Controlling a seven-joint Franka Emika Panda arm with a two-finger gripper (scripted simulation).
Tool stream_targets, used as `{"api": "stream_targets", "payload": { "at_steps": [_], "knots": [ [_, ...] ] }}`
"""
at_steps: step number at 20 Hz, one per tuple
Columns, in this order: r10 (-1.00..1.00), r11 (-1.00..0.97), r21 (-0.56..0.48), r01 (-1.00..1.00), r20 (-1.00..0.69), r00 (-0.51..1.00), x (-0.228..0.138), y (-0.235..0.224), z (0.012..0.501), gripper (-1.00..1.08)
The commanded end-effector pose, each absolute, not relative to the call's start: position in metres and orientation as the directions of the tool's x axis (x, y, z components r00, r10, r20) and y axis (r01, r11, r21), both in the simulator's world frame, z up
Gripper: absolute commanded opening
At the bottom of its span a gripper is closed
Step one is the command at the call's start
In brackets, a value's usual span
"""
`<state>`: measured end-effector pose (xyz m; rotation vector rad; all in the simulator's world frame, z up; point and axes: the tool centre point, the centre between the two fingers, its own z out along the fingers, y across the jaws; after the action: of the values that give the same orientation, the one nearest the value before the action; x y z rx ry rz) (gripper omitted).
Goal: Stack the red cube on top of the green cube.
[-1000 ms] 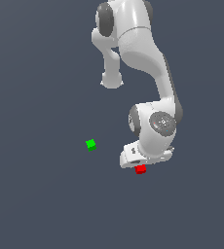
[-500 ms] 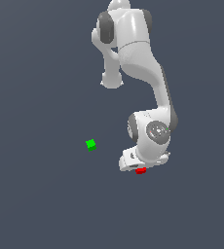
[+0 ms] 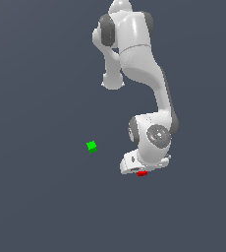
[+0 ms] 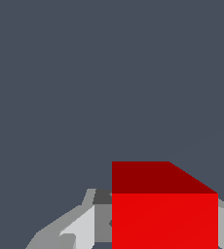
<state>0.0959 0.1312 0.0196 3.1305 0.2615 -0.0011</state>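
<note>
The red cube [image 3: 142, 173] lies on the dark floor, mostly hidden under the white hand; only a thin red sliver shows in the exterior view. In the wrist view the red cube [image 4: 165, 219] fills the space between my fingers [image 4: 102, 219], which lie against its two sides. My gripper [image 3: 140, 170] is low over the floor and shut on the red cube; it also shows in the wrist view [image 4: 165, 228]. The green cube [image 3: 91, 146] sits alone on the floor, toward the exterior view's left of the gripper and well apart from it.
The white arm [image 3: 139, 64] rises from the hand toward the top of the exterior view. The plain dark grey floor [image 3: 46, 206] lies all around, with no other objects in view.
The hand has come down over the red cube, so less of the cube shows in the exterior view. Neither cube has moved.
</note>
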Motion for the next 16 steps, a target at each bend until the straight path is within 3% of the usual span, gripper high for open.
{"api": "stream_targets", "payload": {
  "at_steps": [1, 16],
  "knots": [
    [0.166, -0.986, 0.000, 0.166, 0.000, 0.986, 0.096, 0.131, 0.020, -1.00],
    [0.166, -0.986, 0.000, 0.166, -0.001, 0.986, 0.095, 0.131, 0.045, -1.00]
  ]
}}
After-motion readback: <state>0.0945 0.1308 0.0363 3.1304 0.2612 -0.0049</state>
